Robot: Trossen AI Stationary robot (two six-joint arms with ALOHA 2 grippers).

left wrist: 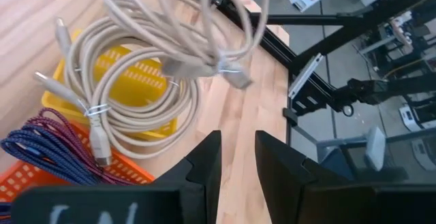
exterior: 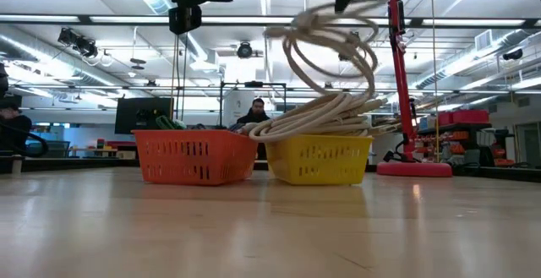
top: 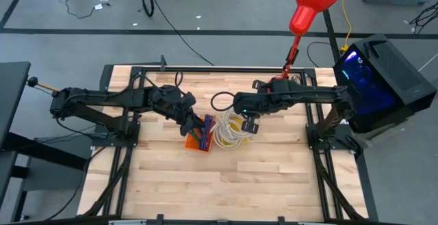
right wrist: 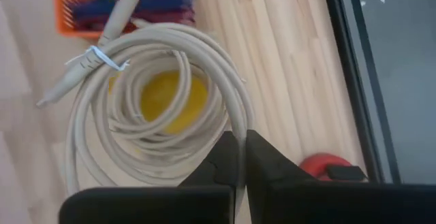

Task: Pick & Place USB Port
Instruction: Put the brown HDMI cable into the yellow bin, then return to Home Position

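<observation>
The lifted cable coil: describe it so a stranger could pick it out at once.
Start at the two small baskets side by side near the middle of the wooden table, orange basket and yellow basket. Beige cable coils are heaped on the yellow one. The lifted cable coil is the one hanging in the air above that heap, pinched by the right gripper, not resting on the others.

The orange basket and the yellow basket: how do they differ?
The orange basket holds dark blue braided cables; the yellow basket is heaped with beige cable coils. The left hand hangs over the orange one, the right hand lifts a beige coil above the yellow. Both are slotted plastic, side by side.
</observation>
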